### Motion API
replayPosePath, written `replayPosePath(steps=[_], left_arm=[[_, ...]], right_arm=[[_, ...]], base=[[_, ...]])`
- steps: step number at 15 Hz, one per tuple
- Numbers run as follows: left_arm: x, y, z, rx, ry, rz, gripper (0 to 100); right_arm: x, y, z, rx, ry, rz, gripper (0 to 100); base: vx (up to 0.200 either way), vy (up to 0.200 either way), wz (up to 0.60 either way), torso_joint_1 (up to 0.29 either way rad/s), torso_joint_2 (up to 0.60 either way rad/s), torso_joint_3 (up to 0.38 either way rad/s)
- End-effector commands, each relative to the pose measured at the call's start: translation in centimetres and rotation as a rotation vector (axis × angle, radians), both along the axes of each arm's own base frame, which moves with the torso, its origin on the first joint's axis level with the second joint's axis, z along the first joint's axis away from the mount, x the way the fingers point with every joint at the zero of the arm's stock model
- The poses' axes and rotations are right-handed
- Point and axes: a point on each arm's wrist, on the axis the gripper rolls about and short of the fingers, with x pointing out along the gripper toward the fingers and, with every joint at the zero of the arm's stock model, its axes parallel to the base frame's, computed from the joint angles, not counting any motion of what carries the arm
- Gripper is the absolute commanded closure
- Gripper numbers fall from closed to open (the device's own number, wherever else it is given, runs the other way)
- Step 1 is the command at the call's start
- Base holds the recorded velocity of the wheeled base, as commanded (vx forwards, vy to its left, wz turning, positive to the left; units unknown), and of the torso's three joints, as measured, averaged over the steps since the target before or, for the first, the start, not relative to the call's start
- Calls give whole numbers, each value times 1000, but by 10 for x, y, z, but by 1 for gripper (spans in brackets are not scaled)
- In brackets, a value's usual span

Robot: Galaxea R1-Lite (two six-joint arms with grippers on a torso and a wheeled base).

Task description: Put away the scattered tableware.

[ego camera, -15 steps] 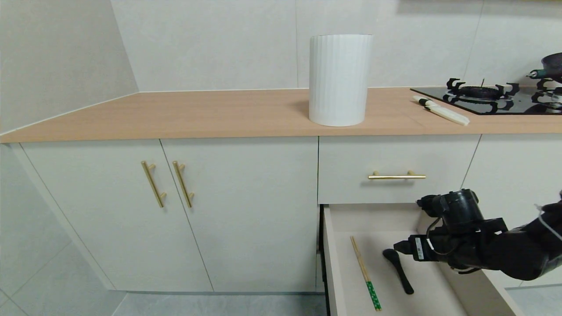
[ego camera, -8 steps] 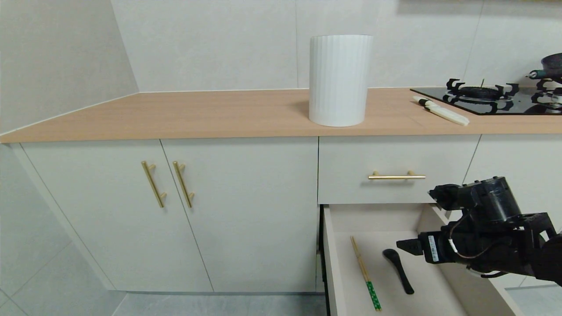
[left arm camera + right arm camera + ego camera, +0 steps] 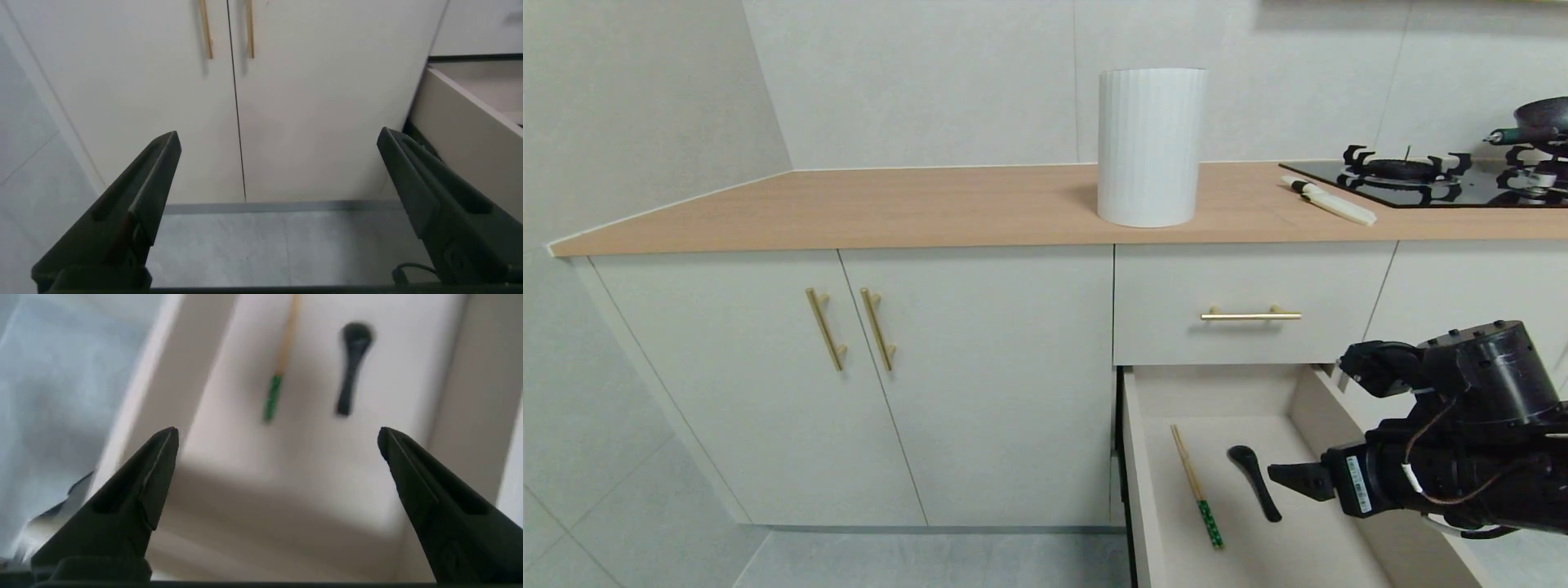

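**Tableware lying in the open drawer**

Head view: the chopsticks and black spoon are lying side by side, apart, on the drawer floor, and the right gripper is hovering just beside the spoon.
Left wrist view: the left gripper is facing the cabinet doors, its fingers spread wide.
Right wrist view: the right gripper's fingers are standing wide apart above the 2 pieces

left gripper spread wide | cabinet doors ahead, gold handles | drawer wall beside

White ribbed canister on wooden counter, gas hob
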Motion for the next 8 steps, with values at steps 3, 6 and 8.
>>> replayPosePath(steps=[3,6,8], left_arm=[[0,0,0,0,0,0,0],[0,0,0,0,0,0,0],[0,0,0,1,0,0,0]], right_arm=[[-5,1,1,-21,9,27,0],[-10,5,-2,-39,36,60,0],[-16,9,-5,-39,89,124,0]], base=[[-200,0,0,4,4,1],[-200,0,0,1,4,5],[-100,0,0,-1,1,1]])
